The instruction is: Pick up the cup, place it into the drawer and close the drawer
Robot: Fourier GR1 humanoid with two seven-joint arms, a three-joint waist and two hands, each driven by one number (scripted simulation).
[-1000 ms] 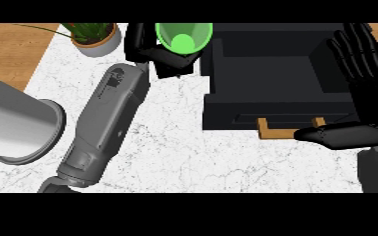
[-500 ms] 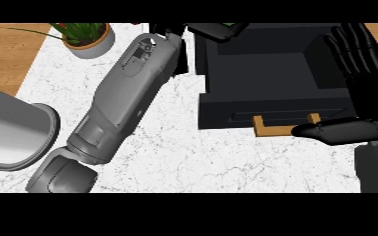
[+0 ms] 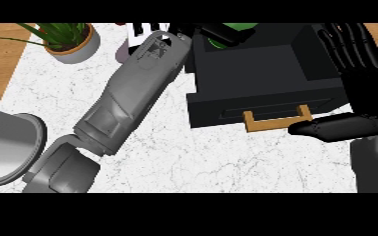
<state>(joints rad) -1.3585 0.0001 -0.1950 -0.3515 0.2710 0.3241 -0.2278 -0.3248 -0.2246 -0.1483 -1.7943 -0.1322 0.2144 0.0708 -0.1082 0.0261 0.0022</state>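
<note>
The green cup (image 3: 241,27) shows only in slivers at the top of the head view, over the far left corner of the open black drawer (image 3: 266,75). My left hand (image 3: 209,30) is shut on the cup and hides most of it. The grey left forearm runs diagonally up from the lower left. The drawer's tan handle (image 3: 277,123) faces me at its front. My right hand (image 3: 347,75) rests open at the drawer's right side, fingers pointing up and thumb just right of the handle.
A potted plant (image 3: 70,41) stands at the far left of the white marble counter (image 3: 214,165). A grey round vessel (image 3: 15,145) sits at the left edge. A small pale bottle (image 3: 124,51) stands beside my left wrist. Wood floor shows beyond the counter's left edge.
My left arm has swung right and farther away, carrying the cup from left of the drawer to above its far left corner. The right hand has stayed still.
</note>
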